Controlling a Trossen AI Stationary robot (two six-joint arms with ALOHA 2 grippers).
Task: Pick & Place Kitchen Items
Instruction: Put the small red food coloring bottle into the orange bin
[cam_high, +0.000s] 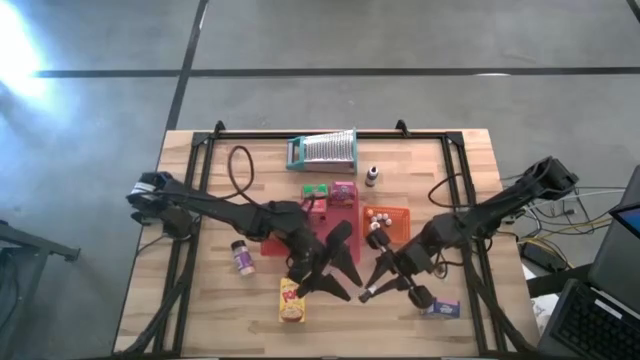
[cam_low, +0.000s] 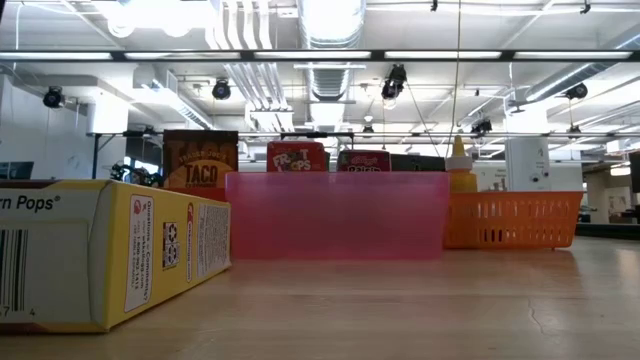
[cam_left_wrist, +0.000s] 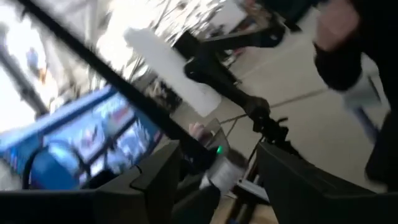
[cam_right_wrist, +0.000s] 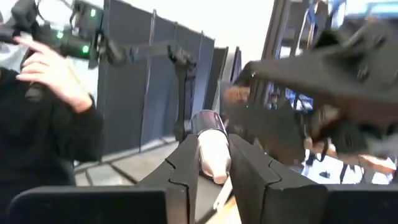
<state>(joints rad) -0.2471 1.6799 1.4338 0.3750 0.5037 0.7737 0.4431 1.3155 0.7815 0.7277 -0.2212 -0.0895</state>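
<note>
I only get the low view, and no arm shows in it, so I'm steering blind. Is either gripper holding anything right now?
Observer: Yes. The right gripper is shut on a small spice jar.
Operator: And the left one?
Observer: The left gripper is open and holds nothing. From above, it faces the right gripper over the table's near part, between the yellow box and the blue-purple box.
Operator: Any loose item I can't see?
Observer: A second small jar lies on the bare wood beside the left arm.
</note>
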